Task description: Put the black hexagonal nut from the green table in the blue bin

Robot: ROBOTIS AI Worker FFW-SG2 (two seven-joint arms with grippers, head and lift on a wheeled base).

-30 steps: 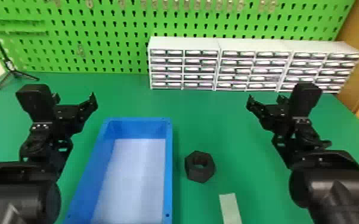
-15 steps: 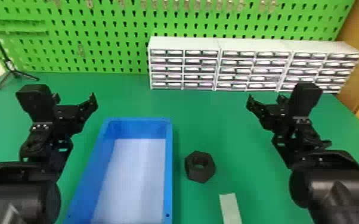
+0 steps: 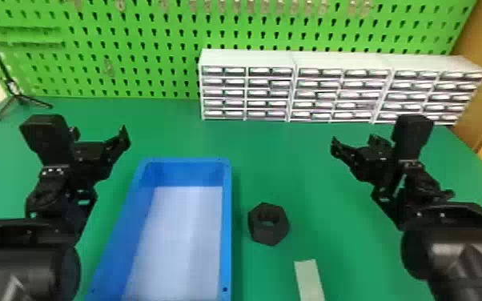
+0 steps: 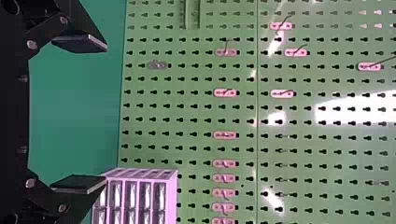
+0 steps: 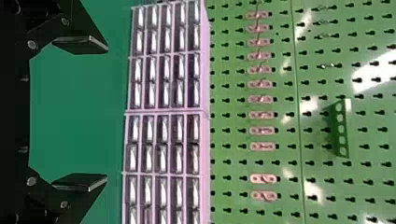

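Observation:
In the head view my left gripper (image 3: 99, 134) is held above the table, left of the blue bin (image 3: 227, 224). My right gripper (image 3: 354, 142) hangs over the table's right part, beyond and to the right of the black hexagonal nut (image 3: 269, 234). The nut lies flat on the green table (image 3: 356, 256), just right of the bin and apart from it. Both the left gripper (image 4: 79, 113) and the right gripper (image 5: 80, 113) stand open in their wrist views, fingers wide apart with nothing between them. The bin's pale floor is bare where it shows.
White drawer cabinets (image 3: 248, 93) stand along the table's back edge, before a green pegboard (image 3: 152, 44). A pale strip (image 3: 309, 280) lies on the table nearer than the nut. A small black tripod (image 3: 20, 98) is at the back left.

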